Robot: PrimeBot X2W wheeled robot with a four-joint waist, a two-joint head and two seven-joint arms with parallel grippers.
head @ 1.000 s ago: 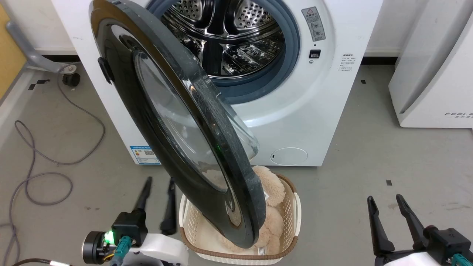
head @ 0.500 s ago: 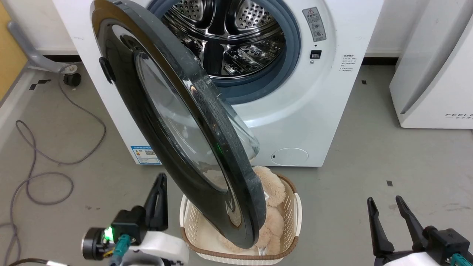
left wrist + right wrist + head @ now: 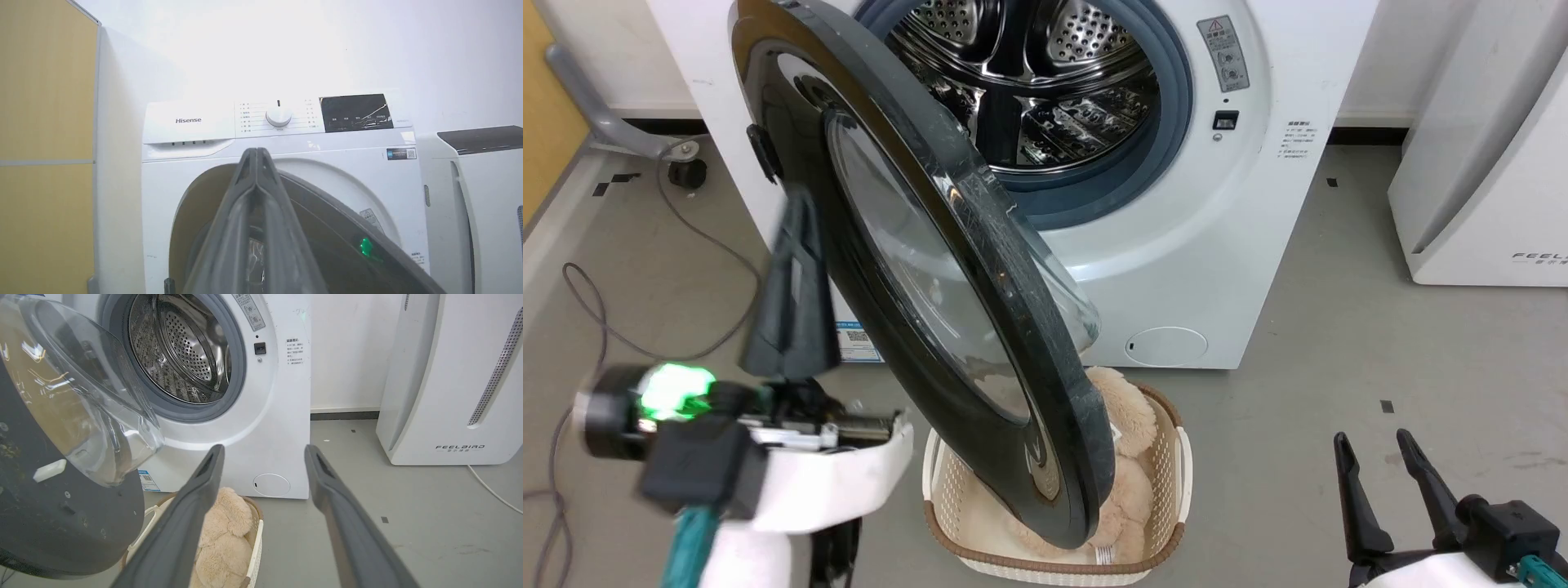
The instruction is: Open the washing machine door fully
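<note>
pointing upward beside the outer face of the door, the left gripper is seen blurred, its two dark fingers pressed together with nothing between them; contact with the door cannot be told. its pale forearm is angled up from the bottom edge. the right gripper is held low, fingers spread and empty, well apart from the door. the door is swung partly out from the washing machine, its lower rim above a basket in which a plush toy lies.
</note>
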